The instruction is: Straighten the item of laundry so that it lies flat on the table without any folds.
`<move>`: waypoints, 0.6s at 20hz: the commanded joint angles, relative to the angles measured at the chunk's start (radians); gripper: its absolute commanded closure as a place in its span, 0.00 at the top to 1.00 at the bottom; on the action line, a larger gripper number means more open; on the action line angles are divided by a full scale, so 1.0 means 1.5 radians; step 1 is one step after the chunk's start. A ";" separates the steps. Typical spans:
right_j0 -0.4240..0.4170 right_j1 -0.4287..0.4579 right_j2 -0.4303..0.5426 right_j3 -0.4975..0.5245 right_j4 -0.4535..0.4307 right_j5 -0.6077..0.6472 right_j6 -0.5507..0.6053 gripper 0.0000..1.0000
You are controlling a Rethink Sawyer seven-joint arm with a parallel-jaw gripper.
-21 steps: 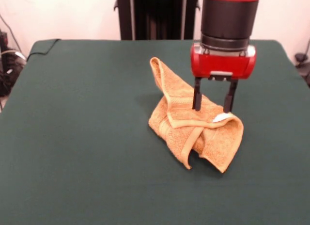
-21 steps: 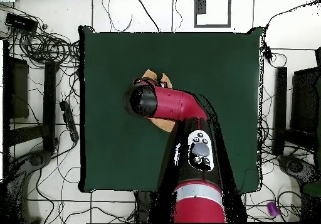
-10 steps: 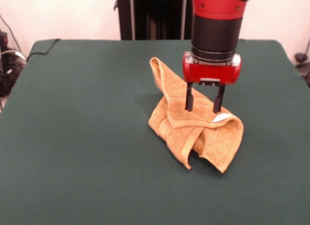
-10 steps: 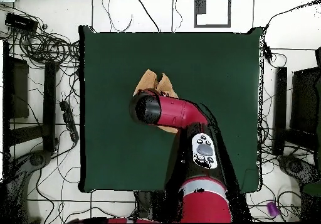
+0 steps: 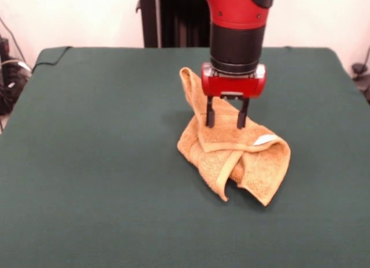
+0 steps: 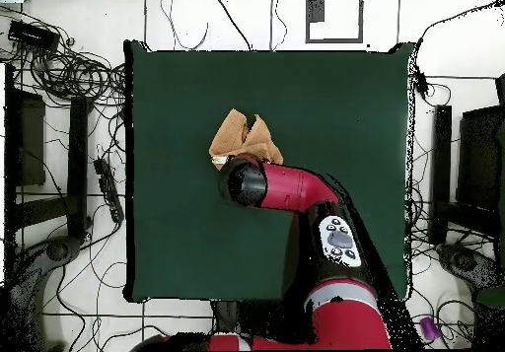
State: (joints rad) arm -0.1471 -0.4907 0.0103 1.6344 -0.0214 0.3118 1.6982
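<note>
Crumpled orange-tan terry towel (image 5: 231, 149) (image 6: 245, 139) sits folded near the middle of the dark green cloth-covered table (image 5: 92, 164) (image 6: 345, 111), red-and-black gripper (image 5: 226, 125) spread wide just above its rear fold, gripping nothing.

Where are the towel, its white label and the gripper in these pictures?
towel (image 5: 263, 164): front view, on the crumpled lower fold.
white label (image 5: 265, 140): front view, on the tag at the towel's upper edge.
gripper (image 5: 226, 118): front view, midway between the open black fingertips above the towel.

White wall (image 5: 87, 17); tangled cables (image 6: 69, 72) on pale floor (image 6: 108, 318).
</note>
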 commanded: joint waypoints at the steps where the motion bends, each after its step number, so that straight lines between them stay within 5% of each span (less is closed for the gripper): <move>1: 0.005 -0.004 0.075 0.075 -0.045 -0.055 0.059 1.00; 12: 0.028 0.039 0.059 0.059 -0.053 -0.121 0.100 1.00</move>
State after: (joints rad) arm -0.1500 -0.4837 0.0162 1.6808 -0.0815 0.1983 1.6982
